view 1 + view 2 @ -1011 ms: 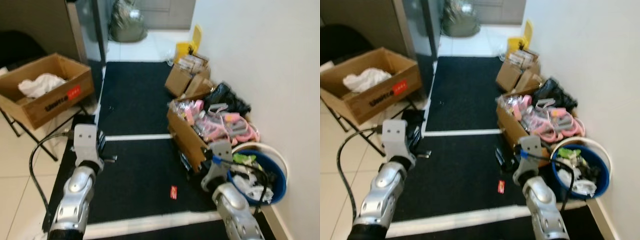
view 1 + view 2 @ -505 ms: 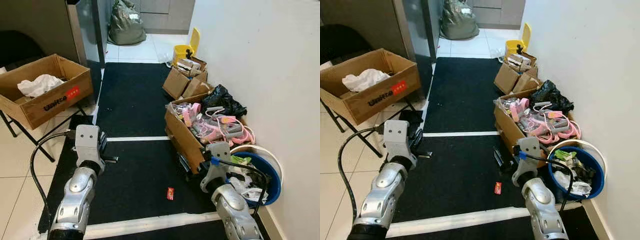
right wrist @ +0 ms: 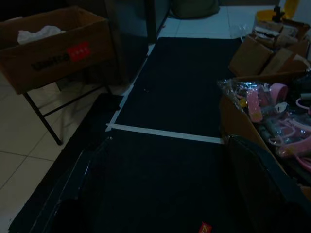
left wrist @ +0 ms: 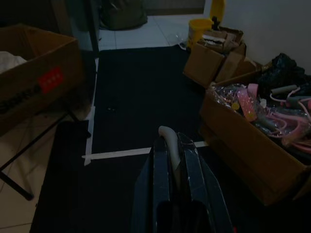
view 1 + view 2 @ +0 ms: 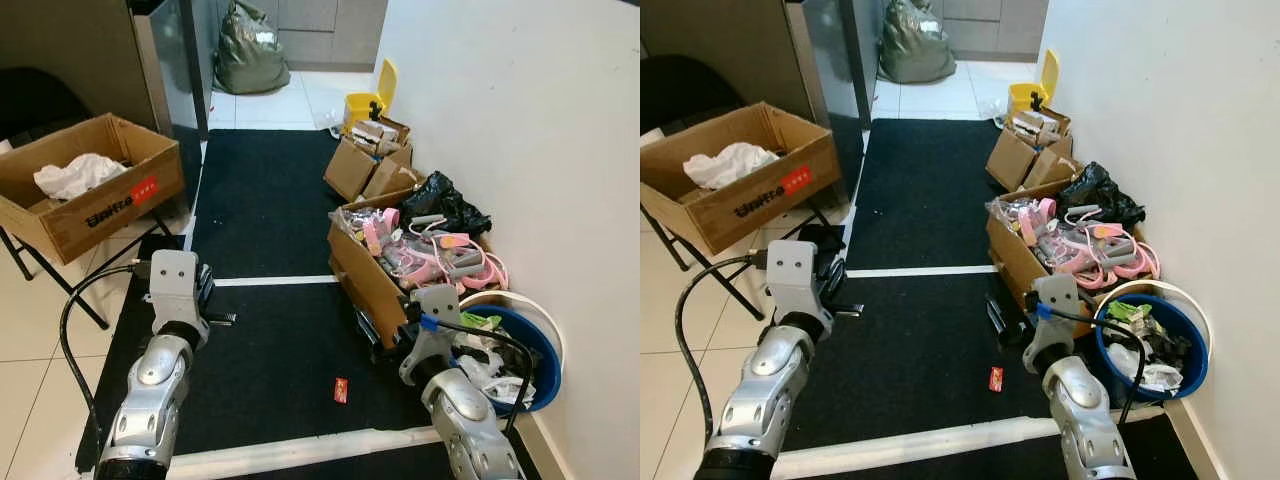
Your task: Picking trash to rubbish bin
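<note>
While the robot stands on the black floor mat (image 5: 265, 210), the task's remaining piece of trash, a small red wrapper (image 5: 341, 389), lies flat on that mat, near the blue rubbish bin (image 5: 545, 352) and toward the robot's left of it. The bin stands against the white wall (image 5: 520, 120), already loaded with mixed litter, just beside an open cardboard box of pink hangers (image 5: 400, 265).

The right gripper (image 3: 160, 194) is held above the mat with its fingers spread wide and nothing between them; the wrapper shows low between them in the right wrist view. The left gripper (image 4: 174, 160) is held forward over the mat, well apart from the bin, with its fingers narrowed together on a pale, curved piece (image 4: 167, 138) that cannot be identified.

Probable faults from this position:
- The wrapper is thin and flat; the fingertips may slide over it or pinch the mat pile instead.
- The hanger box stands near the wrapper; a wide approach could strike it.
- The cable (image 5: 490, 335) looping off the right arm hangs near the bin rim and could snag on it during the drop.
- The full bin may shed litter if bumped.
</note>
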Tool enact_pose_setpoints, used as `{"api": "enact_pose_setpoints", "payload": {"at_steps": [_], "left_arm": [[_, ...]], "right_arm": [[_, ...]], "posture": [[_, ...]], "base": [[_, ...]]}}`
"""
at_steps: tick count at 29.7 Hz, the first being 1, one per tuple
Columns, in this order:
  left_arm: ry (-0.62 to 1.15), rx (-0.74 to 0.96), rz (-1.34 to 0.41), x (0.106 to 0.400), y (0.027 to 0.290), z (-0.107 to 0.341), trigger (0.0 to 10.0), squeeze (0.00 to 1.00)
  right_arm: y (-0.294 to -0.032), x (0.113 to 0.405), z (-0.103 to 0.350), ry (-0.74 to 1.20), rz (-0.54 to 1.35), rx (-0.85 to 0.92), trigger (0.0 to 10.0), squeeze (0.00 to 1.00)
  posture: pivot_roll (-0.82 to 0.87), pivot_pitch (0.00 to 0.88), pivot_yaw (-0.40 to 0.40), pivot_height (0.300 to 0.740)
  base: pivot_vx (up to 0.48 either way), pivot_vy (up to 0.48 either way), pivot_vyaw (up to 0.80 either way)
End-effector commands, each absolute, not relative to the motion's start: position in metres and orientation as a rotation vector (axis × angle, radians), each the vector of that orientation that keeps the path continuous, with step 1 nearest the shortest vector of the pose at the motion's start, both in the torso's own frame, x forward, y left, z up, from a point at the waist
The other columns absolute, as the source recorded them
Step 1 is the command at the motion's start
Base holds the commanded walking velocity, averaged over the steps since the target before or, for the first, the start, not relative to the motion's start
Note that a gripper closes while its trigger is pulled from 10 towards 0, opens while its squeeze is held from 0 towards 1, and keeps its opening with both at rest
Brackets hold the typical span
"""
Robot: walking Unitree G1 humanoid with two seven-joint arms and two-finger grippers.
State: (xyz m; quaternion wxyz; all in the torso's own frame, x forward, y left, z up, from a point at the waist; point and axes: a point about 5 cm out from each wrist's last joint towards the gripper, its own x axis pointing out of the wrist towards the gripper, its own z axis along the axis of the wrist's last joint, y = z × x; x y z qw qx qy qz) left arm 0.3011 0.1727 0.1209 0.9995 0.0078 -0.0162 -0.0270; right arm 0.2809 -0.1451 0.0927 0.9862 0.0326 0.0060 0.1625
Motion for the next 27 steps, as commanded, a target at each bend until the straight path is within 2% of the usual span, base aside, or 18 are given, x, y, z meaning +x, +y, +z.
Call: {"api": "enact_pose_setpoints", "payload": {"at_steps": [1, 27], "left_arm": [[-0.024, 0.022, -0.063, 0.3005, 0.1722, 0.1206, 10.0, 0.0], [-0.023, 0.026, -0.063, 0.3005, 0.1725, 0.1212, 10.0, 0.0]], "right_arm": [[-0.1471, 0.2794, 0.0891, 0.027, 0.32, 0.063, 10.0, 0.0], [-0.1467, 0.2797, 0.0883, 0.025, 0.315, 0.052, 10.0, 0.0]], "posture": [[-0.02, 0.101, -0.038, 0.74], [-0.02, 0.102, -0.038, 0.74]], "base": [[0.259, 0.0, 0.0], [0.261, 0.0, 0.0]]}}
